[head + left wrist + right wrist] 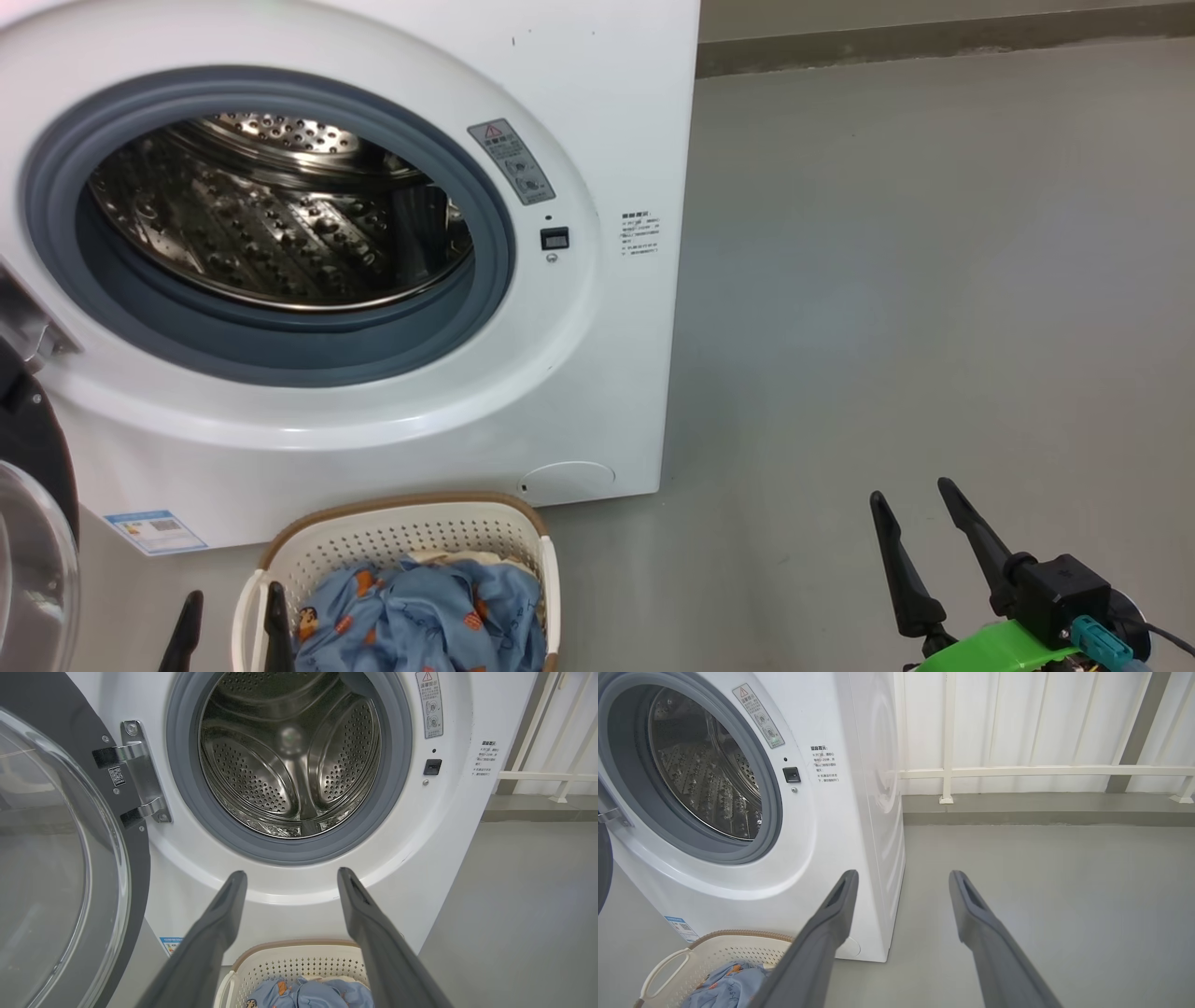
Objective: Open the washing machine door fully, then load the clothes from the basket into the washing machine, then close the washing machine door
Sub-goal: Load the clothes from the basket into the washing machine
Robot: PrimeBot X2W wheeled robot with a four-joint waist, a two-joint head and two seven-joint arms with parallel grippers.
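left gripper (233, 595) spread empty at the rim of the basket (401, 504), beside the clothes (420, 607); right gripper (910, 490) likewise, well aside

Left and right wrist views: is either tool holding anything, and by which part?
Nothing is held. The left tool is open and empty by the basket of clothes; the right tool is open and empty over the floor.

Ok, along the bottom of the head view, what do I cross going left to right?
washing machine door, swung open → left gripper, at the left handle of the basket → clothes in the basket → bare floor → right gripper
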